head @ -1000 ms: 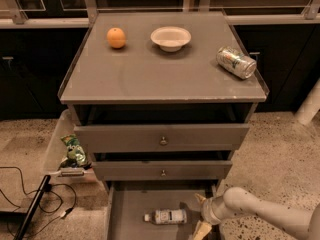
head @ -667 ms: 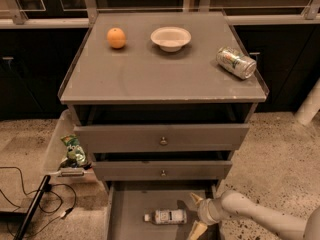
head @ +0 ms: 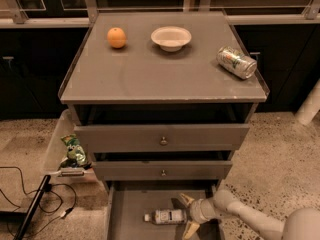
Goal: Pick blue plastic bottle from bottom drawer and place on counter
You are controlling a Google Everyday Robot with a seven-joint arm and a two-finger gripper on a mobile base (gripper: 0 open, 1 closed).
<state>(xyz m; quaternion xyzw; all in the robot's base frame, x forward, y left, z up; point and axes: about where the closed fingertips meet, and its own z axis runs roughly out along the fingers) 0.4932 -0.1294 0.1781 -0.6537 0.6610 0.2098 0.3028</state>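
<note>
The blue plastic bottle (head: 168,216) lies on its side on the grey floor of the pulled-out bottom drawer (head: 132,209), white cap pointing left. It looks clear and greyish with a pale label. My gripper (head: 188,214) reaches in from the lower right, right at the bottle's base end. Its fingers (head: 186,200) are spread open, one behind and one in front of the bottle's right end. The counter (head: 150,71) is the wide grey cabinet top above.
On the counter sit an orange (head: 116,37), a white bowl (head: 171,37) and a dented silver-green can (head: 236,62) at the right edge. Two knobbed drawers (head: 162,140) are above. A bin with a green chip bag (head: 73,151) and cables lie on the floor at left.
My gripper has moved left toward the bottle, from beside the drawer's right side to the bottle's base end. The bottle has not moved.
</note>
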